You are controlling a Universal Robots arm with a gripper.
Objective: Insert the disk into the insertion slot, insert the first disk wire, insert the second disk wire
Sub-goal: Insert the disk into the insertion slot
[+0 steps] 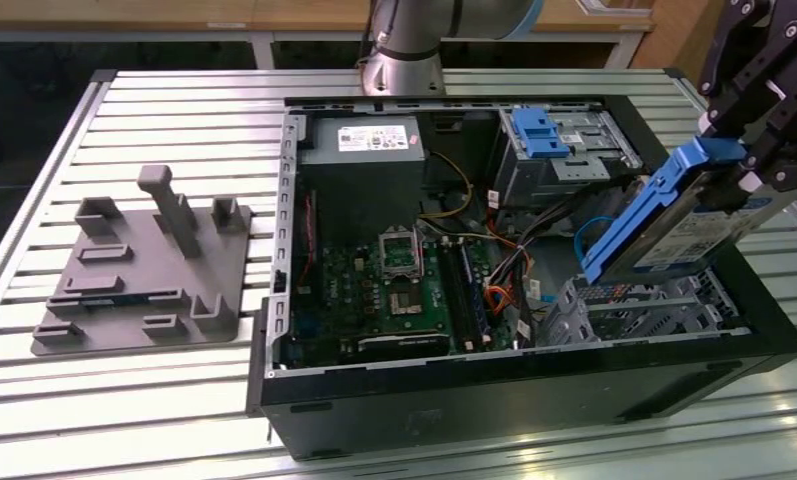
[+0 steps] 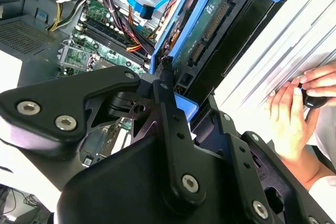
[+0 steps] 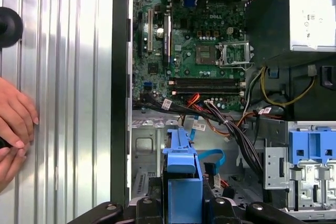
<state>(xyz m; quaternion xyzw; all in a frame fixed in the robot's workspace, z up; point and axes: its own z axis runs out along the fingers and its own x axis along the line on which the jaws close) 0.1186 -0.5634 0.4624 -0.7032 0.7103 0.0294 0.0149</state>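
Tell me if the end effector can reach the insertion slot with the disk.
Probably yes: the end effector holds the disk tilted just above the open-topped insertion slot; blue cable nearby.

disk (image 1: 685, 238) tilted above insertion slot (image 1: 652, 305), jig plate (image 1: 118, 300) at the exterior view's left

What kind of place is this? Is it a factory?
Probably a robot lab or workshop: a robot arm, a slatted metal table, and the pincer holding the disk over an open computer case.

A slatted metal table (image 1: 171, 100) carries an open computer case (image 1: 505, 395). A grey fixture plate (image 1: 145, 270) lies at the case's nine o'clock.
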